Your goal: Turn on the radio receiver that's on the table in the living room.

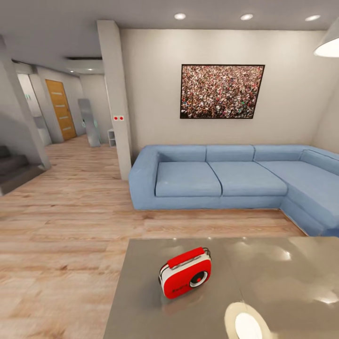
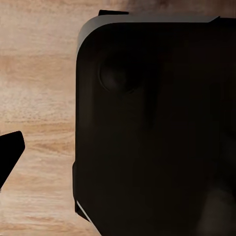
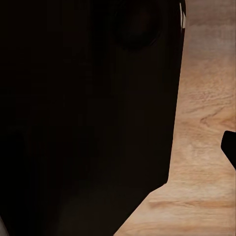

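The radio receiver is a small rounded red box with a white band, a round dial and a thick red handle. It stands on the glossy grey-brown table, near its left part, at the bottom of the head view. A black fingertip of my left gripper shows at the frame edge over the wood floor. A black fingertip of my right gripper shows the same way. Both sit far out to the side, so the jaws stand open with nothing held. A dark part of the robot's body covers much of both wrist views.
A round white-glowing lamp reflection shows on the table right of the radio. Beyond the table stands a blue sectional sofa under a crowd picture. A pillar, stairs and a hallway with an orange door lie to the left. Light wood floor surrounds the table.
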Motion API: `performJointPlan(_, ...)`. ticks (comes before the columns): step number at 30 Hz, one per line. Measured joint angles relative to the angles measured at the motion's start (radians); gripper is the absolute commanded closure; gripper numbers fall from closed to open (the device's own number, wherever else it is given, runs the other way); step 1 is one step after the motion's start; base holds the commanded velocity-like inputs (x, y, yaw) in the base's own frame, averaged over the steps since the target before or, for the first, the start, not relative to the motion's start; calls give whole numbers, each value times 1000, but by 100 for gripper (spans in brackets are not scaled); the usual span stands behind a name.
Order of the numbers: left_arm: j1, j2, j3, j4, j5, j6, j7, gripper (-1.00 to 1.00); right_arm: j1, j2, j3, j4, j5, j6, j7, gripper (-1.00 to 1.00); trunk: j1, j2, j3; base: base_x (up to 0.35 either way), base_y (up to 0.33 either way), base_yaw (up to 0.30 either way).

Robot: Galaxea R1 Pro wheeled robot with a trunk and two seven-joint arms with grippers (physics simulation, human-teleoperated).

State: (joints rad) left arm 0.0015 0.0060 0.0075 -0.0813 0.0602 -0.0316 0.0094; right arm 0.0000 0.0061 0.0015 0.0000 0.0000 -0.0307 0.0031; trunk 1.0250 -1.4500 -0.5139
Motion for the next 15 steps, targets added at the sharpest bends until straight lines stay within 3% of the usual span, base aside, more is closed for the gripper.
performJointPlan(15,0,-1,0,-1,-2,-1,1,-100,0,0,-1,0,0,0,0,-100,0,0,0,14,0,0)
